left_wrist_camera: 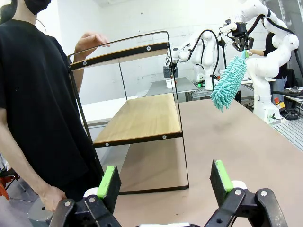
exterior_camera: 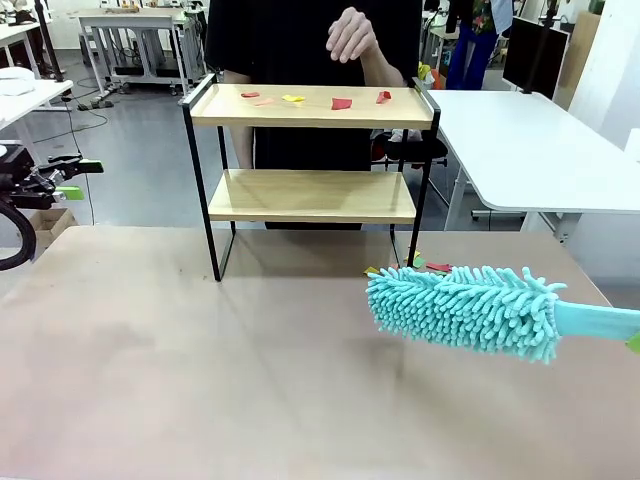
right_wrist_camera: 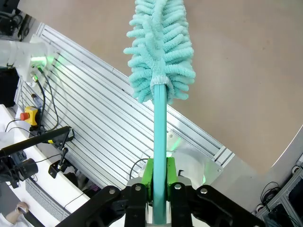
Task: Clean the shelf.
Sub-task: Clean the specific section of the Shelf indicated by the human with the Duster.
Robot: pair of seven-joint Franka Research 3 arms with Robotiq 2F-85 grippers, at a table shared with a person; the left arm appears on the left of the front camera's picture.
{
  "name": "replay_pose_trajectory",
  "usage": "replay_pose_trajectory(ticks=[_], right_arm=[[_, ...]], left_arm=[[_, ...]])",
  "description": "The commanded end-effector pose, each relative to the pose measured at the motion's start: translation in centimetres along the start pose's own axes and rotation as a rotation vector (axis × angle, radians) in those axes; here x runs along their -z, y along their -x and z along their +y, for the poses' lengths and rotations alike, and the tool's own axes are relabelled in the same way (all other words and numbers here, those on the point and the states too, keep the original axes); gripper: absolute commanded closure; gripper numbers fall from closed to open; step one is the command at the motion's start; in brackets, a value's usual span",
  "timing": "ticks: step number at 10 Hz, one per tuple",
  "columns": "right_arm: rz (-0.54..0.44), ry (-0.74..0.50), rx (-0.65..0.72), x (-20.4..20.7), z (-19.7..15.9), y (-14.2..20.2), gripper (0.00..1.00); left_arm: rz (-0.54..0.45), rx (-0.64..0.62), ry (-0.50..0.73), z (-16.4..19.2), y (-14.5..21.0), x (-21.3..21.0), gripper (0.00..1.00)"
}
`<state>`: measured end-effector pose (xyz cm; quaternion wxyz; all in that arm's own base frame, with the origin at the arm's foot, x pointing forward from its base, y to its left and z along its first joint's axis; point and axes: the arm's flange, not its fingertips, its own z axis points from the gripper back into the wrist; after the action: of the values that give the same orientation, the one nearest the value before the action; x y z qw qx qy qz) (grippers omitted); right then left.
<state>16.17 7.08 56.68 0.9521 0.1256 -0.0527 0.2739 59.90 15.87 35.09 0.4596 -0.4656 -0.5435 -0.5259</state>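
At the far edge of the table [exterior_camera: 200,350], just in front of the person, the shelf [exterior_camera: 312,195] is standing upright, and I am judging that the cleaning is only about to begin. My right gripper [right_wrist_camera: 158,191] is pinching the handle of the teal duster [exterior_camera: 465,308], jaws pressed tight on it, and holding the fluffy head low over the table, near the shelf's right leg. My left gripper [left_wrist_camera: 164,179] is hanging spread and empty off to the left. The top board is carrying small red and yellow scraps [exterior_camera: 342,103], while the lower board is looking bare. The person's hand [exterior_camera: 350,35] is hovering above the top board. Next I am expecting to lift the duster to the top board and sweep along it, keeping clear of that hand and the side rails
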Motion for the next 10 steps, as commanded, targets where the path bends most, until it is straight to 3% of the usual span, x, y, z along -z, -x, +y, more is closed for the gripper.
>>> replay_pose_trajectory(ticks=[1,10], right_arm=[[-0.007,-0.014,-0.021,-0.21,0.05,0.12,0.87],[-0.007,-0.014,-0.021,-0.21,0.05,0.12,0.87]], left_arm=[[0.004,0.012,0.006,-0.09,-0.20,0.01,0.00],[0.004,0.012,0.006,-0.09,-0.20,0.01,0.00]])
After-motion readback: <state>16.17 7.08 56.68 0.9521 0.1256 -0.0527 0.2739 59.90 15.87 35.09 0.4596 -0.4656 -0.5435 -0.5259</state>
